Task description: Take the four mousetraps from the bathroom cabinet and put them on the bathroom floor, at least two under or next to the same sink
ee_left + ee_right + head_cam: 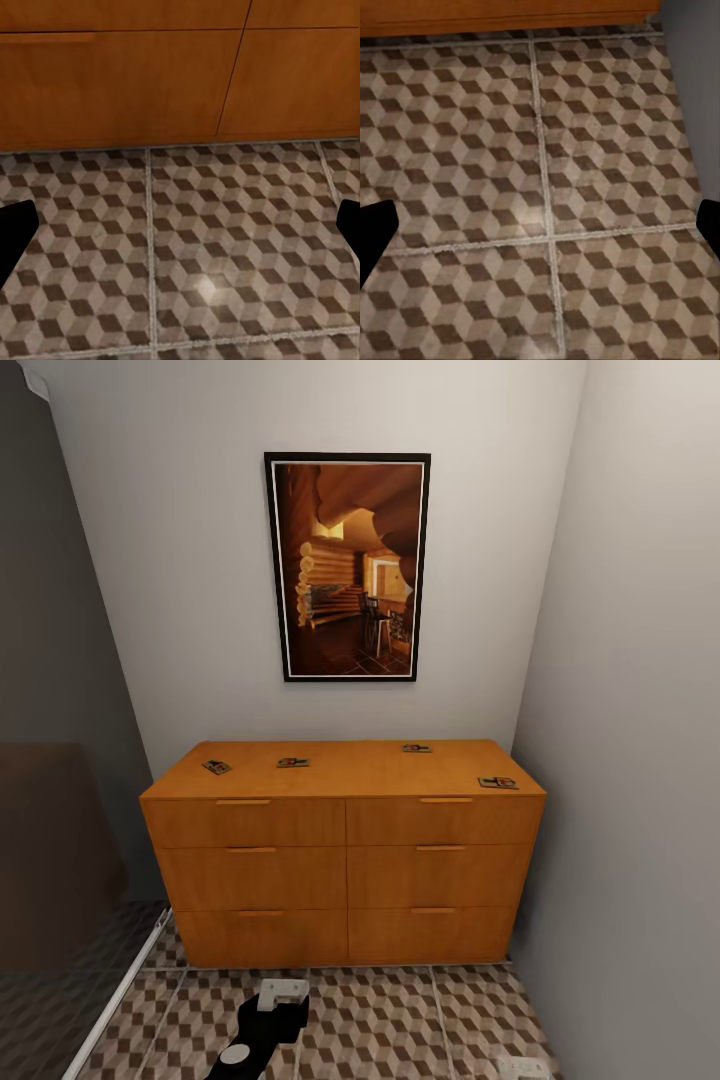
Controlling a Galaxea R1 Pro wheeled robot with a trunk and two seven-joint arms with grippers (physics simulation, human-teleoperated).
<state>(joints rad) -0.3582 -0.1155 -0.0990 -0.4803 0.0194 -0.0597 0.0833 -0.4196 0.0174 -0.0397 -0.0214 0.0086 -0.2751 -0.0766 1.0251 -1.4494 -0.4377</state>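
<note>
- My left gripper (pixel 180 225) hangs over the bathroom floor (pixel 225 247); its two dark fingertips (pixel 15 225) sit at opposite edges of the wrist picture, spread wide apart, with nothing between them but cube-patterned tile.
- My right gripper (pixel 540 225) is likewise spread, empty, above the same tiling, where two pale grout lines cross; a grey wall (pixel 694 90) runs along one side.
- From my head, part of my left arm (pixel 262 1030) shows low down, black with a white block at its end, above the floor (pixel 400 1020).
- Just beyond stands the cabinet (pixel 345 860), orange-brown, six drawers in two columns, all shut, its base meeting the tiles. My left wrist camera sees its lower drawer fronts (pixel 120 82) close ahead.
- On the cabinet top lie the four mousetraps, well apart: one near the left front corner (pixel 216 767), one a little right of it (pixel 293 762), one toward the back right (pixel 417 748), one at the right front edge (pixel 497 783).
- Farthest, a framed picture (pixel 347 567) of a log interior hangs on the white wall above the cabinet.
</note>
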